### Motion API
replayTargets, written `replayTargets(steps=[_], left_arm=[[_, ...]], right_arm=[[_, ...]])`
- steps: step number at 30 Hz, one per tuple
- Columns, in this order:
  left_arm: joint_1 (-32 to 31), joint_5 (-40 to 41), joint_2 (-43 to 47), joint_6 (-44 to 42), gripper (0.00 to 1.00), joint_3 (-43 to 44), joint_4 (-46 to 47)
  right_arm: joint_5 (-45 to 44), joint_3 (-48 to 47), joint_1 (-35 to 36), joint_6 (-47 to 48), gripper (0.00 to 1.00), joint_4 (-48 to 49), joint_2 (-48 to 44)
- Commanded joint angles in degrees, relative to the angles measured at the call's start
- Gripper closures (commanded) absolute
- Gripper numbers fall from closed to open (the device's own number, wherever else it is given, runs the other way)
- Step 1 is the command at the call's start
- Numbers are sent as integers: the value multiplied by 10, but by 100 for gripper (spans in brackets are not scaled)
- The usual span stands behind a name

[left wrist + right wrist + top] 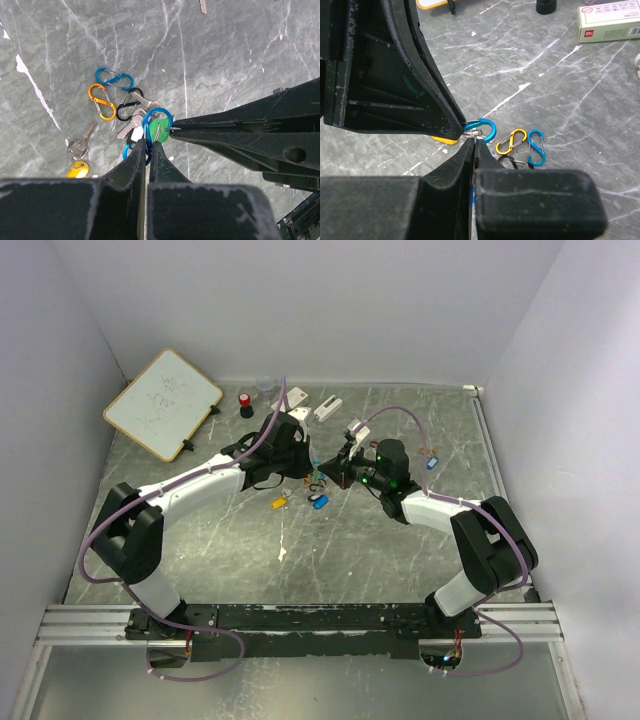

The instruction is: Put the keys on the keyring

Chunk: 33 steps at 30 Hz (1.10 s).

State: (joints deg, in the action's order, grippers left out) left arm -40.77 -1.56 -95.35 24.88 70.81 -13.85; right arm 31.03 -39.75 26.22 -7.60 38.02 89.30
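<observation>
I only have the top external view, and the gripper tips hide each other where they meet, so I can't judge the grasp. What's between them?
Observer: The left wrist view shows the left gripper shut on a blue clip, with a green key inside its loop.
Operator: And the right gripper?
Observer: The right gripper is shut too, its tips at a silver bit beside the green key. I cannot tell what it pinches.
Operator: Any spare clips close by?
Observer: Yes. An orange clip and a second blue clip lie loose on the table, side by side, just beyond the held one.
</observation>
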Motion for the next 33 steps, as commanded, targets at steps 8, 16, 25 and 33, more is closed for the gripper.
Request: replayTargets(steps=[8, 16, 25, 33], left_arm=[[-6, -6, 32, 1, 93, 10, -9], [-6, -8, 34, 1, 93, 5, -13], [-6, -8, 33, 4, 93, -4, 1], [-6, 2, 23, 9, 61, 3, -12]], right_arm=[[-16, -3, -9, 10, 100, -5, -12], [-18, -7, -18, 19, 100, -15, -20], [-15, -19, -29, 34, 100, -37, -22], [-21, -19, -32, 39, 100, -42, -27]])
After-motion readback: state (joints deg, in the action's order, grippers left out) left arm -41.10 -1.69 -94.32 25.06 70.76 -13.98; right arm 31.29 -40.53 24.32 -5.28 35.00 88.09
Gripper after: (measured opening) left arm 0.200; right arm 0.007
